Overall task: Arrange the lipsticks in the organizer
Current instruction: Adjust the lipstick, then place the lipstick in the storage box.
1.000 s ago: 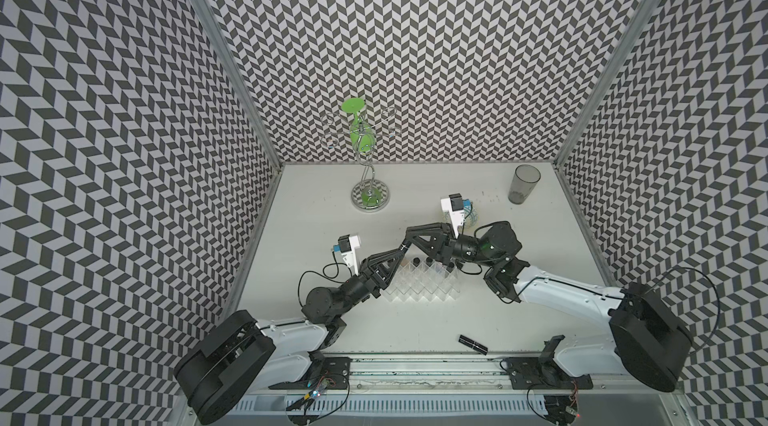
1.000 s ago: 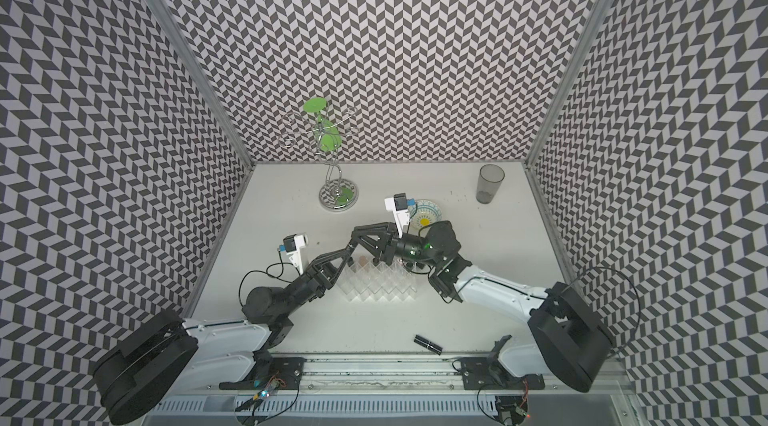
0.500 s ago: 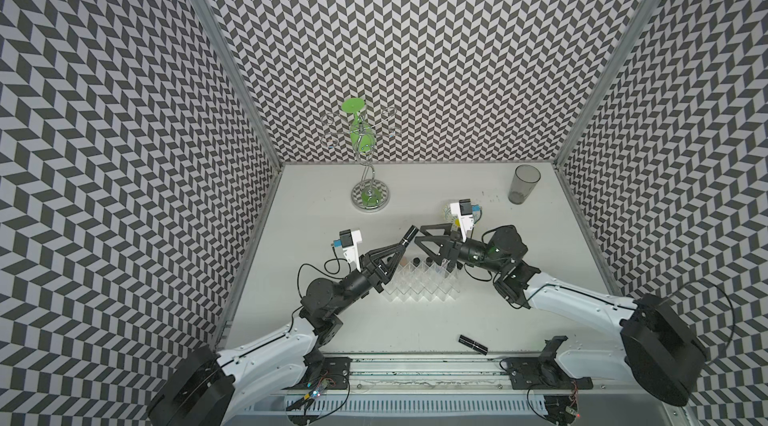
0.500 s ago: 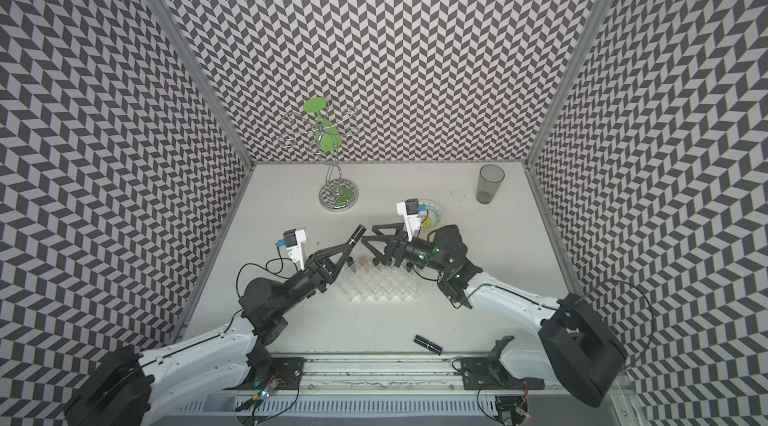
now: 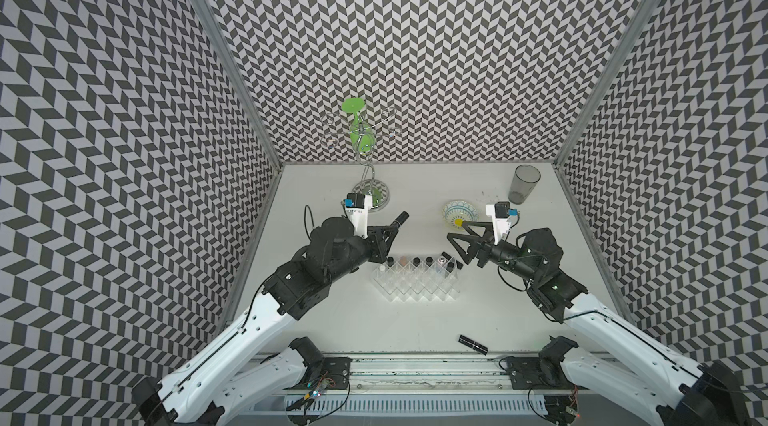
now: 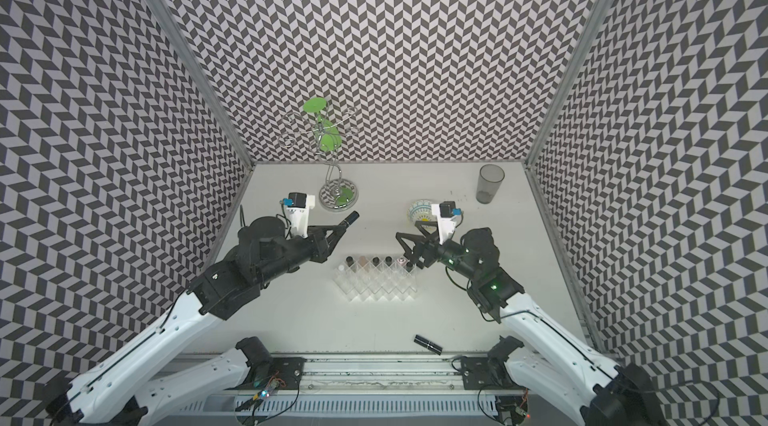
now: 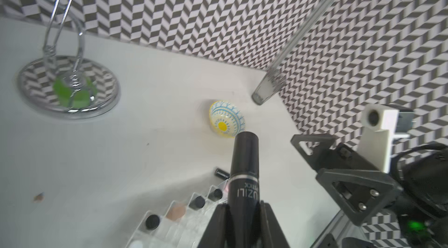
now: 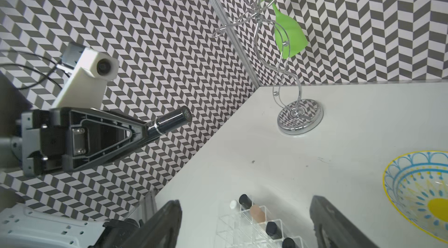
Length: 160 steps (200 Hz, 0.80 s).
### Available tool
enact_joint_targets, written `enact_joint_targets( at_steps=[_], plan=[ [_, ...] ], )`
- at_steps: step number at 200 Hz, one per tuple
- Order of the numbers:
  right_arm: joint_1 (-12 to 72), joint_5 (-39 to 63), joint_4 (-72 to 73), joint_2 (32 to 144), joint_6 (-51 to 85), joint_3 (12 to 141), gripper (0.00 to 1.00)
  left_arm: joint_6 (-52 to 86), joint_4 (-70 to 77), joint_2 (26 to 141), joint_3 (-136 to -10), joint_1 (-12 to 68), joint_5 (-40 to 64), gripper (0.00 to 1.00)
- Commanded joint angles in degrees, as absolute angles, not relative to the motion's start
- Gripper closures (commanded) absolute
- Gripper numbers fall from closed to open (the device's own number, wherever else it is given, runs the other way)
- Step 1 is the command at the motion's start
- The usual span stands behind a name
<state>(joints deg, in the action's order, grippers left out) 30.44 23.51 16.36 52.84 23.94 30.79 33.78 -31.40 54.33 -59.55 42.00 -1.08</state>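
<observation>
The clear organizer (image 5: 415, 286) (image 6: 376, 286) stands mid-table, with several lipsticks upright in its back row: a white one (image 5: 381, 268), black ones and a beige one (image 5: 403, 263). My left gripper (image 5: 392, 227) (image 7: 243, 204) is shut on a black lipstick (image 5: 400, 218) (image 7: 244, 162), held in the air behind and left of the organizer. My right gripper (image 5: 457, 230) (image 8: 244, 210) hangs open and empty above the organizer's right end. Another black lipstick (image 5: 473, 343) (image 6: 428, 343) lies near the front edge.
A patterned yellow-centred bowl (image 5: 458, 211) (image 8: 417, 200) sits behind the right gripper. A grey tumbler (image 5: 524, 184) stands at the back right, and a chrome wire stand with a green glass (image 5: 370, 194) at the back left. A small black tube (image 7: 221, 173) lies just behind the organizer.
Both grippers met over the organizer on the black lipstick. The right gripper opened and let go, then the arms drew apart, the left carrying the lipstick up and back.
</observation>
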Motion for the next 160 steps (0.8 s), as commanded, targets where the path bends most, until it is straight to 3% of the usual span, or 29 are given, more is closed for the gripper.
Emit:
enact_joint_targets(
  at_steps=[1, 45, 112, 160],
  plan=[
    [29.89, 28.21, 16.40, 53.09, 22.43, 30.06, 0.13, 30.79, -56.45, 62.54, -70.15, 42.17, -6.27, 1.00],
    [29.10, 28.24, 15.46, 53.06, 21.74, 29.58, 0.13, 28.66, -73.49, 76.80, -81.41, 41.92, -7.47, 1.00],
    [27.60, 25.95, 18.98, 43.80, 23.94, 25.06, 0.12, 26.35, -75.81, 82.70, -78.10, 41.82, -6.09, 1.00],
    [27.54, 27.06, 19.74, 44.82, 24.52, 24.96, 0.12, 24.90, -77.21, 83.68, -76.70, 41.57, -7.94, 1.00]
  ],
)
